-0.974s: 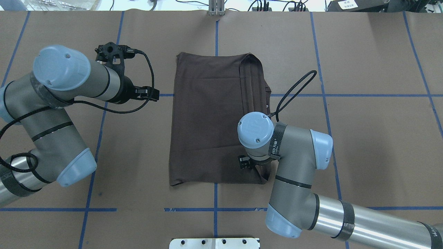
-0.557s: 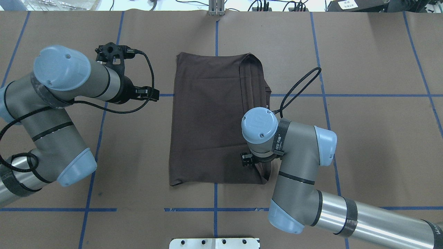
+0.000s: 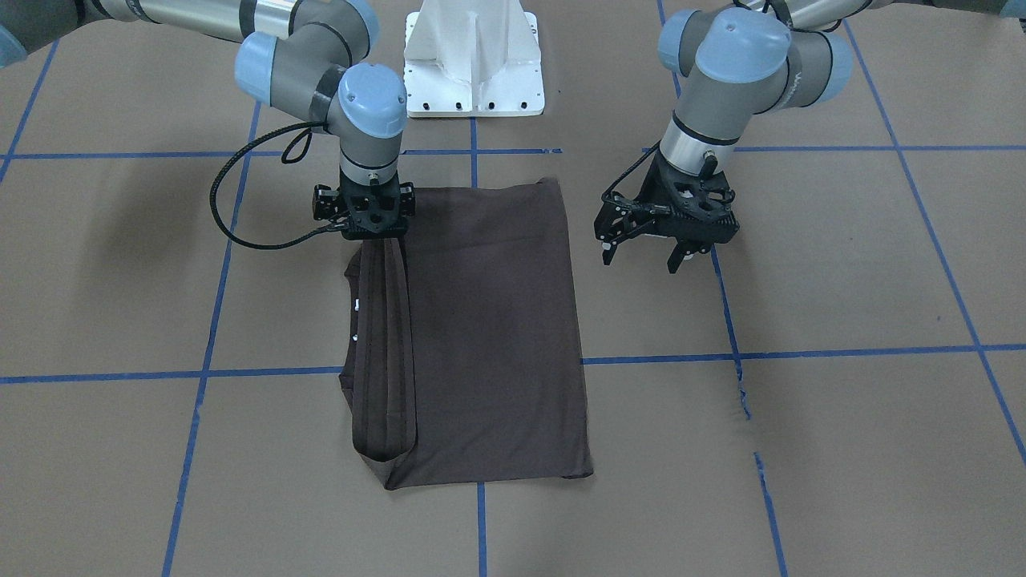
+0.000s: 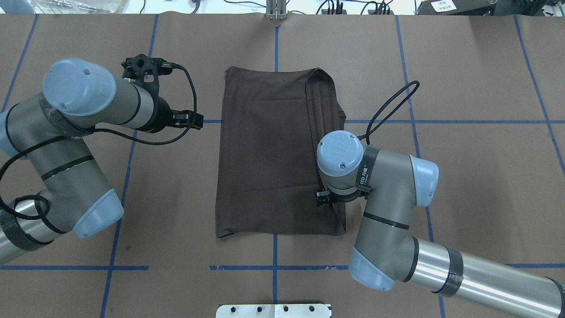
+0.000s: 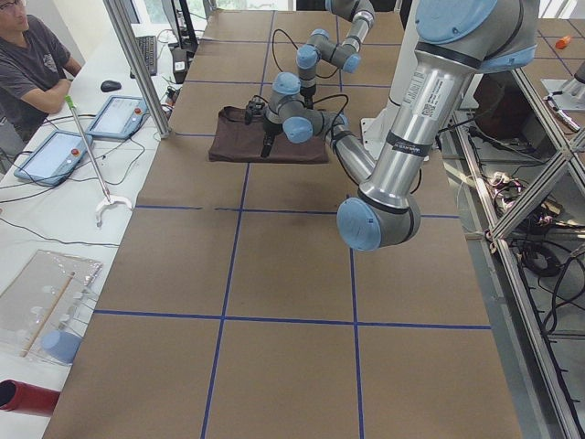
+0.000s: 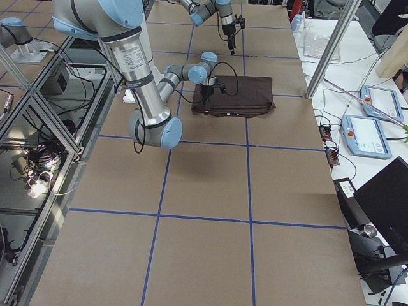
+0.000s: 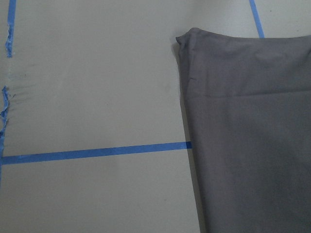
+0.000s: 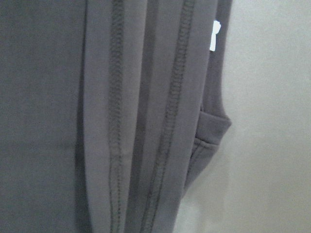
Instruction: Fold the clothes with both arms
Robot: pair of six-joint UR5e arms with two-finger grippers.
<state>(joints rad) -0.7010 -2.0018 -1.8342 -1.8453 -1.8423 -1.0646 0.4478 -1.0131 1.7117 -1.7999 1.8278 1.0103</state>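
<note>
A dark brown short-sleeved T-shirt, folded into a rectangle, lies flat at the middle of the brown paper-covered surface, which is gridded with blue tape. Seen from overhead, the black right pincer points straight down at the shirt's 4 o'clock, open just over the seamed band of folded fabric there. The black left pincer hangs released, fingers spread, at the shirt's 9 o'clock, apart from the cloth.

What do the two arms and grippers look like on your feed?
The left arm and right arm are silver-grey tubes with light blue joint caps and black bands. The left gripper and right gripper are black, two-fingered, each fed by a looping black cable. The right wrist band carries white lettering.
</note>
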